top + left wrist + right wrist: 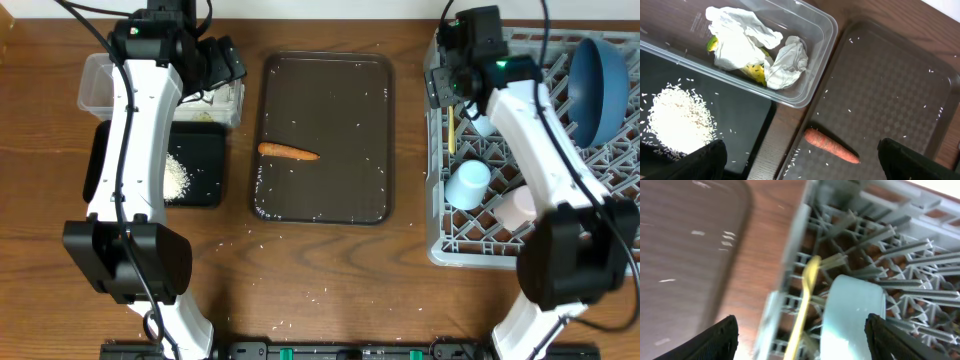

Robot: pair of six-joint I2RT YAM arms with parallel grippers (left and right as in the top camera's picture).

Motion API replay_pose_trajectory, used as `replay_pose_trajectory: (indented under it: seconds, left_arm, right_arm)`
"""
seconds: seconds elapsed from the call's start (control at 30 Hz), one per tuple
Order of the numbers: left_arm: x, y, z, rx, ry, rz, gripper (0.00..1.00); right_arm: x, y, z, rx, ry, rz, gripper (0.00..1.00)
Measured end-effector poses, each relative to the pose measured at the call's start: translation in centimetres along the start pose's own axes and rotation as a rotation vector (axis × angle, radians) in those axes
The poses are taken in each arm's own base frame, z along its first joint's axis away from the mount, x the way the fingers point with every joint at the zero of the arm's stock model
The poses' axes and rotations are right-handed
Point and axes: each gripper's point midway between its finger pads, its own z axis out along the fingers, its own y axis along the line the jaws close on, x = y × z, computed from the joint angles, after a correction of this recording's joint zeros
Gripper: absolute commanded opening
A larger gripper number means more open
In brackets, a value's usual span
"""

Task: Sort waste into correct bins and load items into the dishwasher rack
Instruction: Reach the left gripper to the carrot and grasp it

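Note:
The orange carrot piece (288,152) lies on the dark brown serving tray (330,100); it also shows in the left wrist view (832,146). My left gripper (222,62) (800,167) is open and empty, above the gap between the clear tub (825,30) and the serving tray. The tub holds crumpled tissue (740,35) and the yellow-green wrapper (755,72). Rice (175,178) (680,117) is heaped on the black tray (205,150). My right gripper (440,85) (800,340) is open and empty over the rack's (470,245) left edge, above the yellow spoon (451,130) (807,300).
The rack holds the blue bowl (600,85) on edge at the back right, a pale blue-white cup (468,185) and a pinkish cup (517,207). A pale round vessel (850,315) sits beside the spoon. Rice grains are scattered over the serving tray and the table front.

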Motion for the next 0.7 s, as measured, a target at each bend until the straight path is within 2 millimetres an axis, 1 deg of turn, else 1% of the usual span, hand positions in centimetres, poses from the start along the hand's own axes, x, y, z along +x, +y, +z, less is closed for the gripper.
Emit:
replay_pose_trajectory:
  seconds: [0.03,0.13,0.2,0.27,0.33,0.47,0.53,0.7]
  left_arm:
    - [0.0,0.0,0.0,0.0,0.0,0.0,0.98]
    - [0.0,0.0,0.0,0.0,0.0,0.0,0.99]
    - [0.0,0.0,0.0,0.0,0.0,0.0,0.99]
    - [0.0,0.0,0.0,0.0,0.001,-0.001,0.99]
    - [0.0,0.0,0.0,0.0,0.001,-0.003,0.99]
    - [0.3,0.0,0.0,0.002,0.011,-0.008,0.98]
    - [0.3,-0.5,0.0,0.028,0.018,-0.031,0.87]
    - [1.6,-2.8,0.5,0.075,0.063,-0.154,0.82]
  right_arm:
    - [-0.4,0.3,-1.2,-0.022,-0.022,0.006,0.83]
    - [-2.1,1.2,-6.4,-0.092,-0.116,0.039,0.93]
    - [-2.7,1.6,-9.1,-0.121,-0.159,0.047,0.95]
    - [-2.7,2.0,-11.2,-0.145,-0.176,0.052,0.97]
    - [-1.8,2.3,-11.8,-0.159,-0.146,0.058,0.99]
    - [0.8,1.9,-11.1,-0.161,-0.035,0.074,0.99]
    - [1.6,1.5,-10.9,-0.155,-0.004,0.086,0.99]
    - [2.5,0.0,-10.7,-0.137,0.03,0.126,0.99]
